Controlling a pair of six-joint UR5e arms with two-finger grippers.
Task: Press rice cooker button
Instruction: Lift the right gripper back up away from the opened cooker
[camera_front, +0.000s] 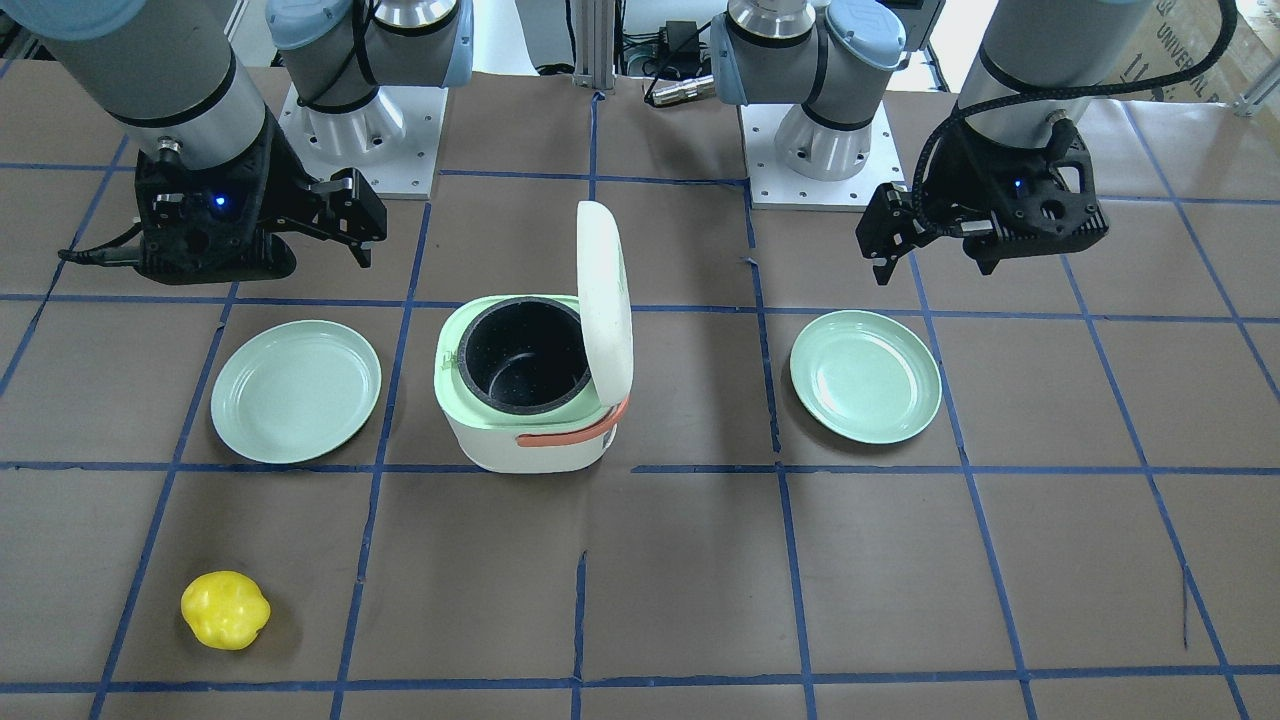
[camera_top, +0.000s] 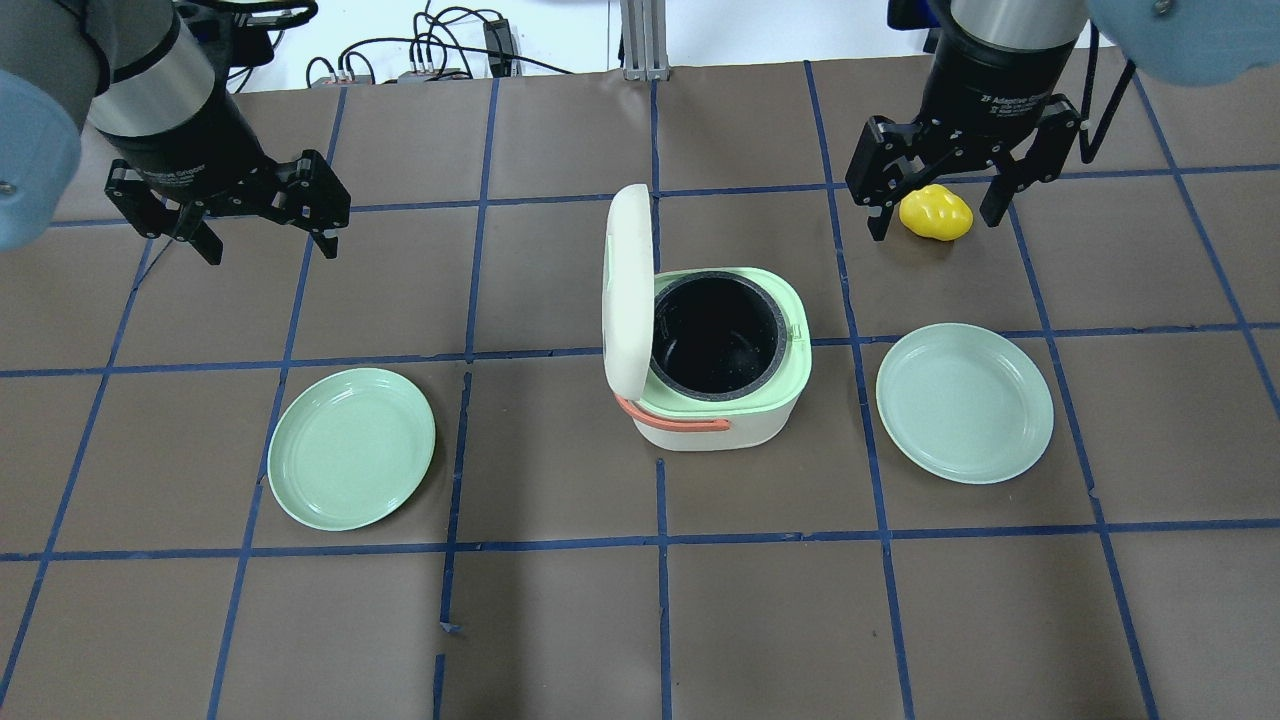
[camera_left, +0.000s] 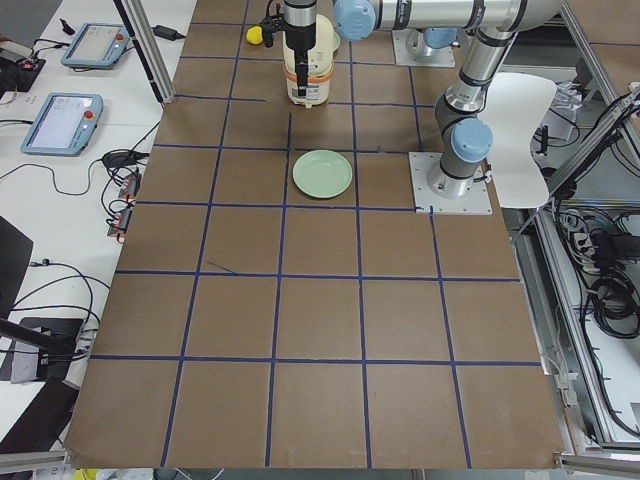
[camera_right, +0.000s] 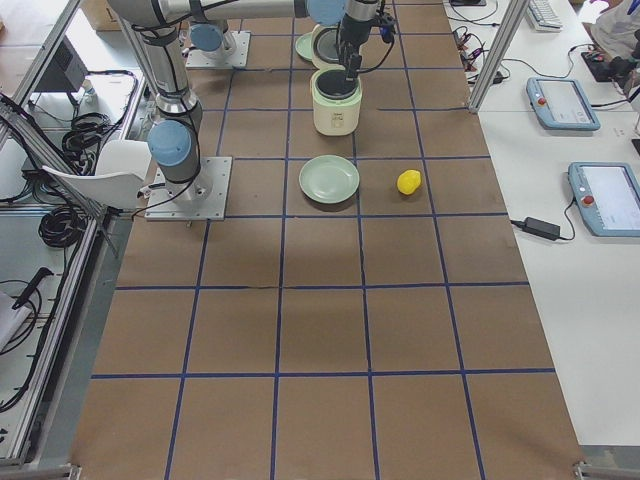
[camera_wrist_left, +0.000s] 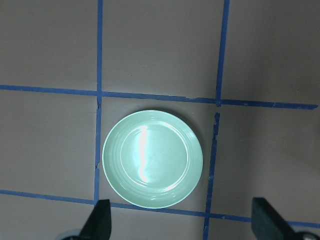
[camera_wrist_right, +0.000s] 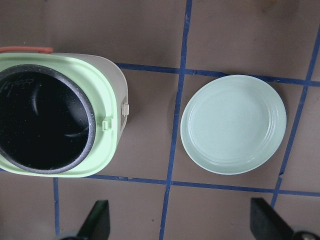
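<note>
The white rice cooker stands at the table's middle with its lid swung up and standing upright. Its black inner pot, pale green rim and coral handle show. It also shows in the front view and the right wrist view, where a small tab sits on its side wall. My left gripper is open and empty, hovering far to the cooker's left. My right gripper is open and empty, hovering to the cooker's right.
Two pale green plates lie either side of the cooker, one on my left and one on my right. A yellow lumpy object lies on the table beyond the right plate. Blue tape lines grid the brown tabletop.
</note>
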